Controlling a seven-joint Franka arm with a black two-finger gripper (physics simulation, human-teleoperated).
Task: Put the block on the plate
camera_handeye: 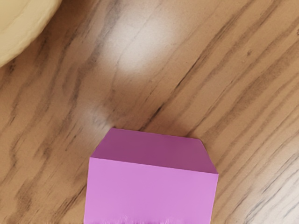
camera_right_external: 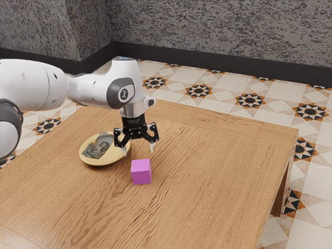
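Observation:
In the exterior view my gripper (camera_right_external: 138, 150) hangs above the table with its two fingers spread wide and nothing between them. The magenta block (camera_right_external: 141, 171) sits on the wood just below the fingertips in that picture. To the block's upper left there, apart from it, lies the yellow plate (camera_right_external: 108, 159) with a dark picture at its middle. From the wrist, the block (camera_handeye: 150, 192) is close under the hand, its top and one side visible, and part of the plate's rim (camera_handeye: 23, 28) shows beyond it.
The wooden table (camera_right_external: 223, 171) extends past the block toward the exterior view's right, where its edge and a leg (camera_right_external: 280, 194) are visible. Patterned floor tiles and a grey wall lie behind it.

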